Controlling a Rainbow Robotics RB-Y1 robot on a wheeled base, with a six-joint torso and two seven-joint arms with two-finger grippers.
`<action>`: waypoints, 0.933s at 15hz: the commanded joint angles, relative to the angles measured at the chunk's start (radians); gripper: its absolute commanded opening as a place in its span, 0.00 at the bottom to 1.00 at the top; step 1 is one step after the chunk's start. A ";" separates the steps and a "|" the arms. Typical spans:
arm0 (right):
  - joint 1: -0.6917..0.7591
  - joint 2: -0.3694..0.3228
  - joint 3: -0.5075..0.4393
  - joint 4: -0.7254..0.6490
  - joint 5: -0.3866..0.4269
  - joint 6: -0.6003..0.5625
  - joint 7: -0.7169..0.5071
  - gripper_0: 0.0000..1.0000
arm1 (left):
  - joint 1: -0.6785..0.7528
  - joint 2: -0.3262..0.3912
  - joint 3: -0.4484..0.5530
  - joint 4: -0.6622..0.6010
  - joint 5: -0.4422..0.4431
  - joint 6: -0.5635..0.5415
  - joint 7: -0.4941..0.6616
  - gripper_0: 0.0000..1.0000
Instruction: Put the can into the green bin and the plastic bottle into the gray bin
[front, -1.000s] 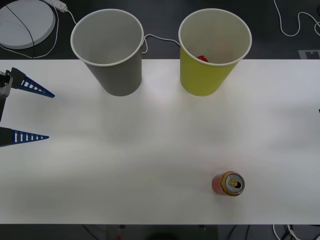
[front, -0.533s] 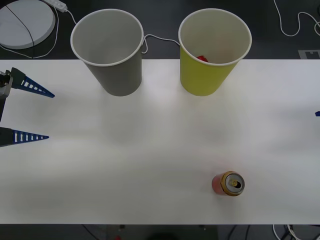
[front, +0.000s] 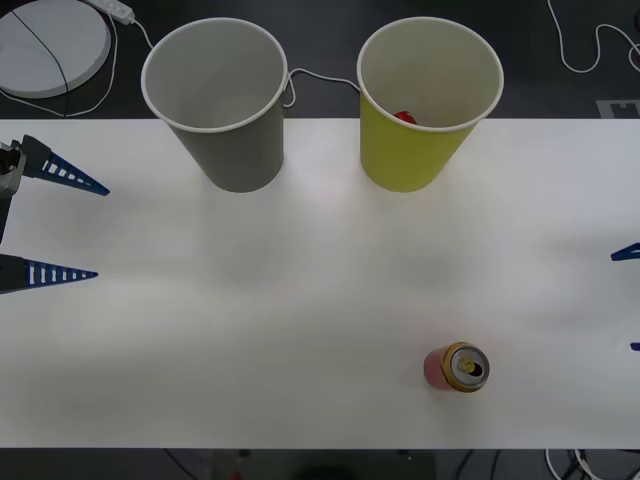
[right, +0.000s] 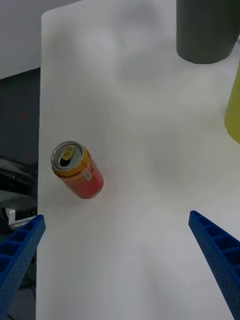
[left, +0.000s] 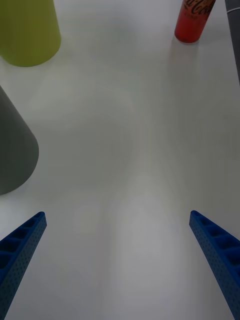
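Bright, even overhead light washes the white table (front: 300, 300) (soft glare, faint shadows), with slightly soft wrist views.

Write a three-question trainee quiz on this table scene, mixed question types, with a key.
1. True or false: the can lies on its side.
2. Which bin stands on the robot's right: A) the gray bin, B) the green bin?
3. Fill in: the right gripper, at the table's right edge, and the left gripper at its left edge both have ____ fingers.

Key: 1 false, it stands upright; 2 B; 3 open.
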 joint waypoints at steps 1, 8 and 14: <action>0.001 0.035 0.027 0.058 0.001 0.000 0.135 1.00 | 0.000 0.000 0.000 0.000 0.000 0.000 0.000 1.00; -0.024 0.116 0.098 0.189 -0.001 0.000 0.382 1.00 | 0.000 0.000 0.000 0.000 0.000 0.000 0.000 1.00; -0.099 0.148 0.259 0.434 -0.084 0.000 0.607 1.00 | 0.000 0.000 0.000 0.000 0.000 0.000 0.000 1.00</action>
